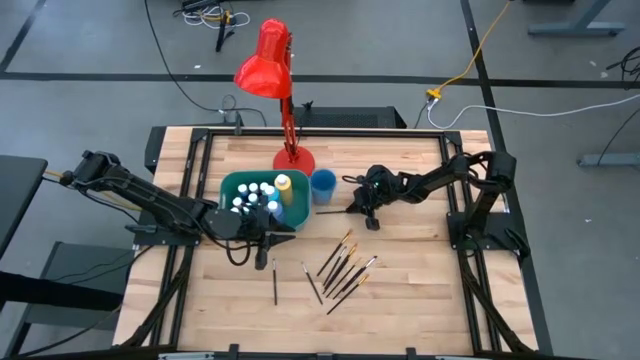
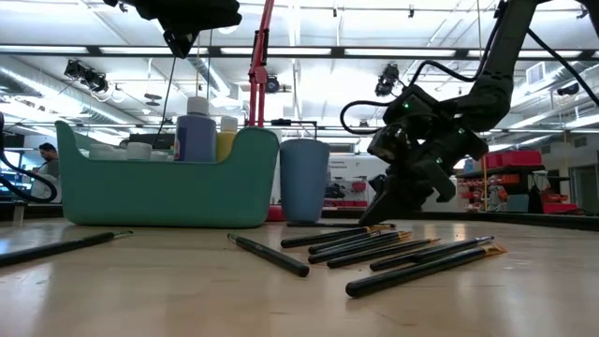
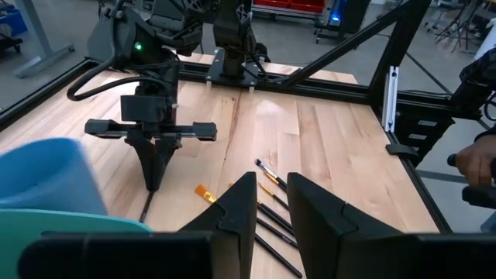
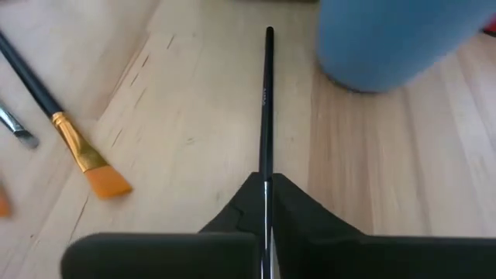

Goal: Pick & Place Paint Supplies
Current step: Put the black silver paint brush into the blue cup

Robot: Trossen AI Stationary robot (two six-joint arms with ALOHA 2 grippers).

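My right gripper [image 1: 356, 208] is down at the table next to the blue cup [image 1: 323, 186], shut on a thin dark brush [image 4: 266, 101] that lies on the wood. Several more brushes [image 1: 345, 268] lie loose near the table's middle, and one [image 1: 274, 282] lies apart to their left. Small white-capped paint bottles [image 1: 256, 196] and a yellow bottle [image 1: 283, 184] stand in the teal bin [image 1: 232, 182]. My left gripper [image 3: 271, 209] hangs above the table at the bin's near side, open, with nothing between its fingers. My right gripper pinches the brush's silver ferrule between its two fingertips. The fingers slant down from the table's right side and lie along the brush. The handle runs on ahead of the fingers, flat on the wood, its free end [image 4: 269, 32] beside the blue cup.
A red desk lamp [image 1: 270, 70] stands behind the bin. A black frame [image 1: 330, 132] runs around the tabletop. Bare wood lies at the near side, in front of the loose brushes. One flat orange-bristled brush [image 4: 85, 159] lies close to my right gripper.
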